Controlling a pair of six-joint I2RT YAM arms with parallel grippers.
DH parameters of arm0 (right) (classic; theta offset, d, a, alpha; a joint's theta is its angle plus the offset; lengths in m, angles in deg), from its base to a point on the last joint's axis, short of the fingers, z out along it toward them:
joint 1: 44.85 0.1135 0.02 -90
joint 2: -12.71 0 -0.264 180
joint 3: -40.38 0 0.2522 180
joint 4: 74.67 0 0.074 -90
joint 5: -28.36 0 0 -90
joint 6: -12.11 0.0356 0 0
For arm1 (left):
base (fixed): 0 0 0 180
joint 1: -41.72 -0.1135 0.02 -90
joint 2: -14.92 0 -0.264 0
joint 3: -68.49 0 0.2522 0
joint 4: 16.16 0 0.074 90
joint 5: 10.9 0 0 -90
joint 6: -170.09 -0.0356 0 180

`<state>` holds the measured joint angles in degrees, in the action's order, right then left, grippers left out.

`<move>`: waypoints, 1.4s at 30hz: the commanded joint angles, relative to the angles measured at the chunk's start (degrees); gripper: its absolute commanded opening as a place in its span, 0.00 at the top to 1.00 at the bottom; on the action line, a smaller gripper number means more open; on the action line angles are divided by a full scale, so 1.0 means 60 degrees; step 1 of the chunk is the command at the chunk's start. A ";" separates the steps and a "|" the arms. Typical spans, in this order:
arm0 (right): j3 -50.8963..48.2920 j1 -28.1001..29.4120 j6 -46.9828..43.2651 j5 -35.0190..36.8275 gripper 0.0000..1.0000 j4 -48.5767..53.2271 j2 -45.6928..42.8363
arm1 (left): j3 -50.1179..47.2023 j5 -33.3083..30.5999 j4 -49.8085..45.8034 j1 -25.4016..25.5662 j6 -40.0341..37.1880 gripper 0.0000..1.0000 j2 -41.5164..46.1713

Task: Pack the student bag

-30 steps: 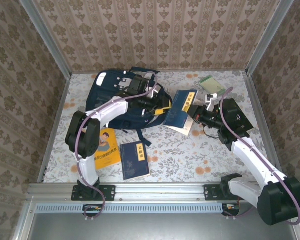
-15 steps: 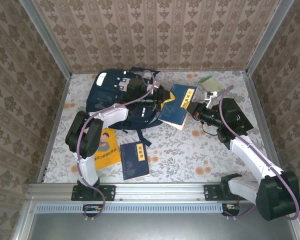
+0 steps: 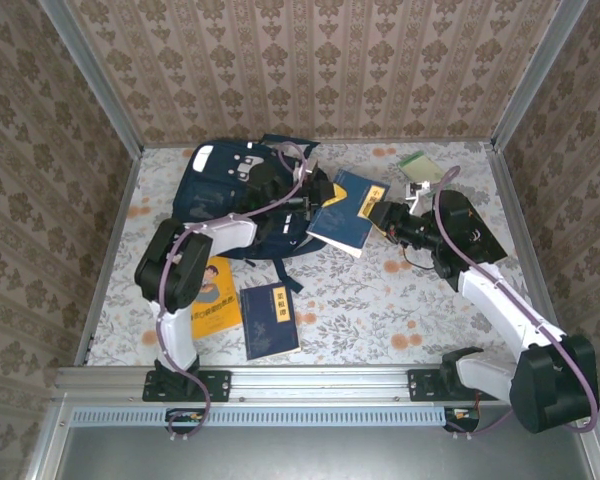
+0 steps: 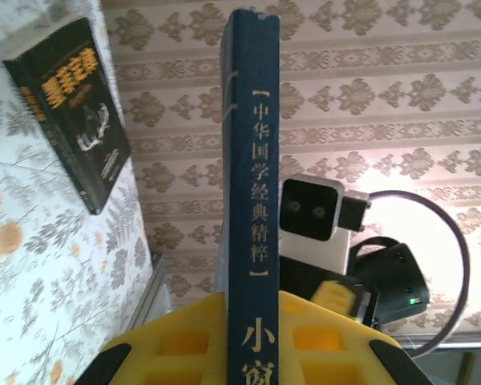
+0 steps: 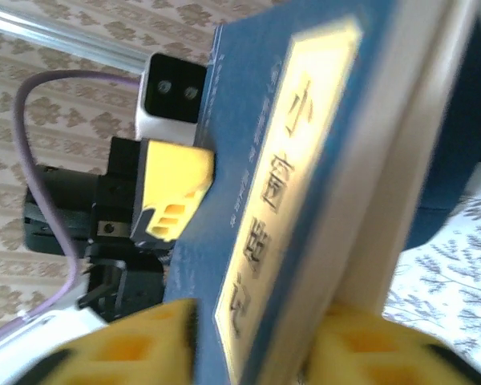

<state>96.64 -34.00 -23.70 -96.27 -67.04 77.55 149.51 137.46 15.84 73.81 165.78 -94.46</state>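
The student bag (image 3: pixel 225 185), navy with white patches, lies at the back left of the table. A blue book with a yellow label (image 3: pixel 348 210) hangs above the table just right of the bag, between both grippers. My left gripper (image 3: pixel 315 205) reaches over the bag and is shut on the book's spine edge (image 4: pixel 252 160), its yellow fingers (image 4: pixel 176 345) tight against both covers. My right gripper (image 3: pixel 385 213) is at the book's other end. Its jaws are open around the tilted book (image 5: pixel 305 160), with the cover slanting loosely between its yellow fingers (image 5: pixel 361 345).
An orange picture book (image 3: pixel 212 295) and a navy book (image 3: pixel 270 320) lie flat at the front left. A small green booklet (image 3: pixel 423 167) rests at the back right. Patterned walls and metal rails close the table in on three sides.
The blue book has moved left toward the bag. My left gripper has closed on it, and my right gripper's jaws have parted from their grip.
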 commanded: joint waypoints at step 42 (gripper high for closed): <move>0.2934 0.2771 -1.3262 -0.0778 0.39 0.3439 0.0140 | 0.0518 -0.0998 -1.1815 0.0671 -1.9094 1.00 0.6082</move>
<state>111.98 -18.53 -102.31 -99.84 -48.37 77.35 151.28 129.46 -54.70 77.64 53.02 -57.85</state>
